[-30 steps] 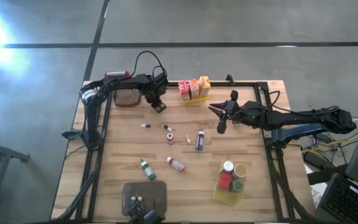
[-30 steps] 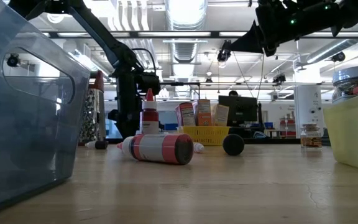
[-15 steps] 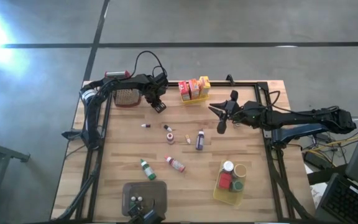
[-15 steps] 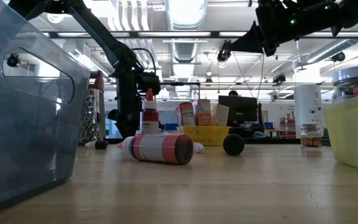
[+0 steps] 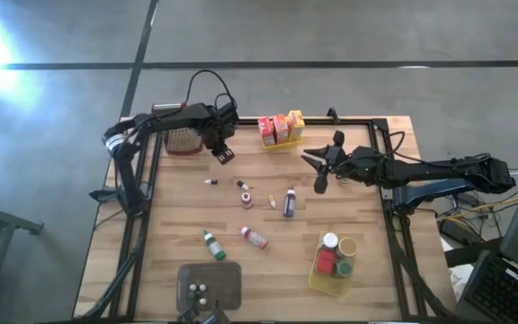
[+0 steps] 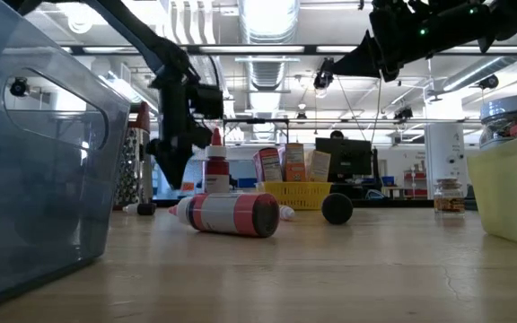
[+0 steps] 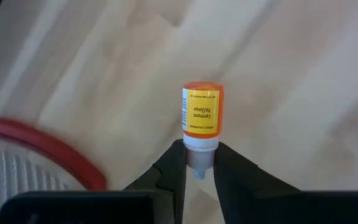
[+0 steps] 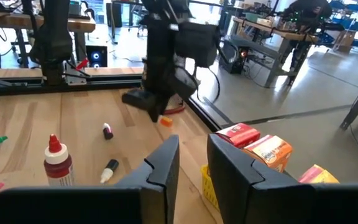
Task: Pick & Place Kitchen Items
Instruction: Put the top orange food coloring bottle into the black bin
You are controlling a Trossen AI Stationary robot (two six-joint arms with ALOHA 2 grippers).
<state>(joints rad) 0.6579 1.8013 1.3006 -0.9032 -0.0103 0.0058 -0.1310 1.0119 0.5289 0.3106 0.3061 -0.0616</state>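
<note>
My left gripper (image 5: pixel 222 152) hangs over the table's far left part, beside the metal grater (image 5: pixel 180 139), and is shut on a tiny yellow-labelled bottle (image 7: pixel 201 112) with an orange bottom. My right gripper (image 5: pixel 318 174) hovers level above the table's right half, open, with nothing between its fingers (image 8: pixel 194 149). Several small bottles lie loose mid-table: a purple-capped one (image 5: pixel 210 182), a purple one (image 5: pixel 289 202), a green one (image 5: pixel 212 244) and a red one (image 5: pixel 254 237) on its side. My left gripper pinches the bottle's white cap end (image 7: pixel 199 144) between its two fingers (image 7: pixel 173 165). The fingers come from above and point down. The bottle hangs upright below them, orange bottom down, clear of the table.
A yellow basket (image 5: pixel 281 144) with orange and red boxes stands at the far edge. Another yellow basket (image 5: pixel 317 277) with jars sits near right. A grey tray (image 5: pixel 227 286) with tiny bottles is at the near edge. Bare wood lies between the loose bottles.
My left gripper has risen and drifted a little toward the table's left edge, still shut on the small bottle, which hangs higher above the wood than before.
</note>
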